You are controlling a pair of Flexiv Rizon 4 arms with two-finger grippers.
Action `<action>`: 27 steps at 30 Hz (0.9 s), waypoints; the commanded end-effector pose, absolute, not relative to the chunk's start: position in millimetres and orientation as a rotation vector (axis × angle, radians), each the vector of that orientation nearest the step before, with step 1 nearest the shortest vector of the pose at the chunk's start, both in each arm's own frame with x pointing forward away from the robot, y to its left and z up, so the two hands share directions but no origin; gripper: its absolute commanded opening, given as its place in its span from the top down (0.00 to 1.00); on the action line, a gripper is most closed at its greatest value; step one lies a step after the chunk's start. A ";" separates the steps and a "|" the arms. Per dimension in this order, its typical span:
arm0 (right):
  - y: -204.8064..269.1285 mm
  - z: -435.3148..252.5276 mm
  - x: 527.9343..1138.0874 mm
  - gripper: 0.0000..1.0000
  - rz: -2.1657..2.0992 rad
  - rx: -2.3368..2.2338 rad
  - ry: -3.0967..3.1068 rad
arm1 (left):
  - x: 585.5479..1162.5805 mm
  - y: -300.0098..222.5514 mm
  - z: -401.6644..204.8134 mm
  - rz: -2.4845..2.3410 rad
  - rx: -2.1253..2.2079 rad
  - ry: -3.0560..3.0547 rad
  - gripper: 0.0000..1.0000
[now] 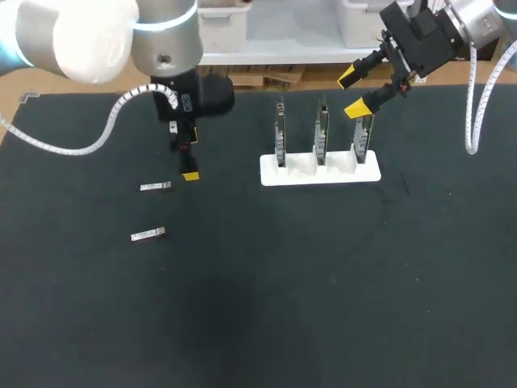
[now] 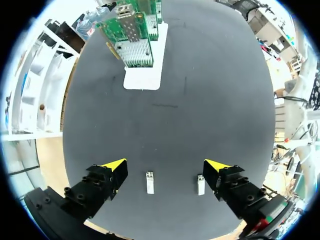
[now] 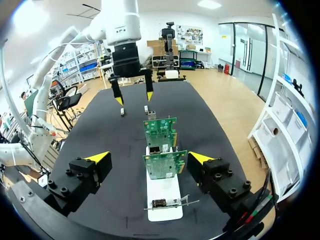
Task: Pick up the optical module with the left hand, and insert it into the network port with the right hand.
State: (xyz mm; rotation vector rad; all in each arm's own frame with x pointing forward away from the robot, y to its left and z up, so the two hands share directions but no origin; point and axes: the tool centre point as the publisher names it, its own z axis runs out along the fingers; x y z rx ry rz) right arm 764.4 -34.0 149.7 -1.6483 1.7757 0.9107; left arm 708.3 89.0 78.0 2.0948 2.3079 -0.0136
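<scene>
The left gripper shows one yellow tip from above, the other hidden by its body; its wrist view shows the fingers spread, gripping nothing. The first optical module lies just beside it, and the second optical module lies nearer the table's front-left, both well apart from the white stand. The right gripper hangs splayed and empty over the rightmost network card; its port is too small to make out.

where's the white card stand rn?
Head view: the white stand sits right of centre on the black table, holding three upright cards; the right gripper hovers near its right end.
</scene>
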 end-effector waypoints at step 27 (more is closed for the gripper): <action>-33.8 150.0 762.8 0.00 0.906 -1.646 1.778 | 709.9 173.7 28.8 0.042 2.024 2.409 0.00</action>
